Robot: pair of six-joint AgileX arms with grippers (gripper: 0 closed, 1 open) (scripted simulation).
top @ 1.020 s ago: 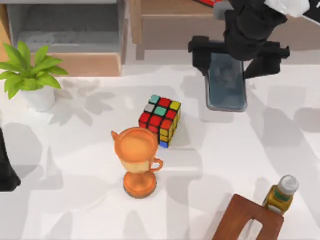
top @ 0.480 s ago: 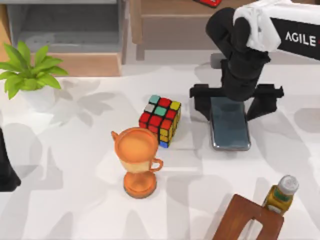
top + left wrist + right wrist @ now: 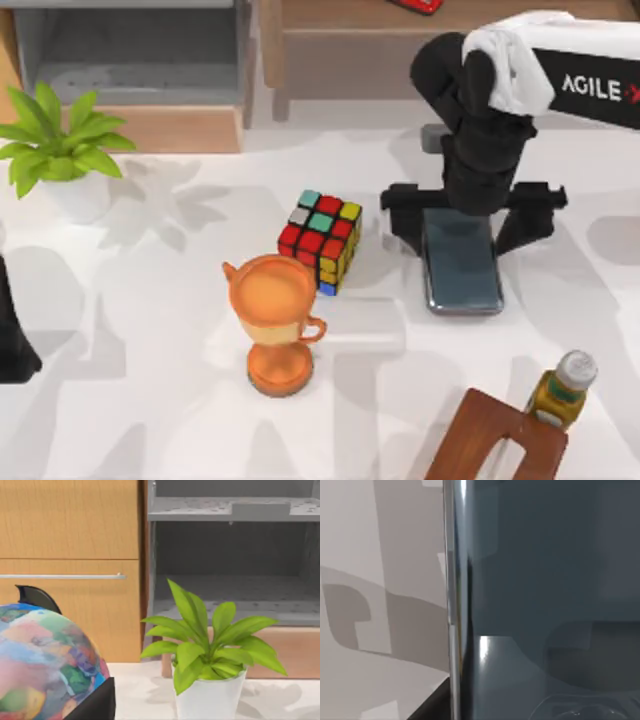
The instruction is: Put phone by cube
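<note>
Phone: lying flat on the table, long axis running away from me, right of the cube with a clear gap between them; the right wrist view has its glossy face and silvery rim very close.
Right gripper: I have it over the phone's far end, fingers closed, one black finger on each long side, so I judge the phone is pinched.
Handling: looks stiff, thin and slick to me, probably light; glass face may scuff or slide. I'd take it across the two long edges near the middle, squeezing gently.
Left arm: parked at the table's left edge; its wrist view looks at a potted plant and a painted globe.
Hidden: phone's far end is under my right wrist, so I cannot tell whether it fully rests on the table.
Small stuff: orange trophy cup sits just in front of the cube.
</note>
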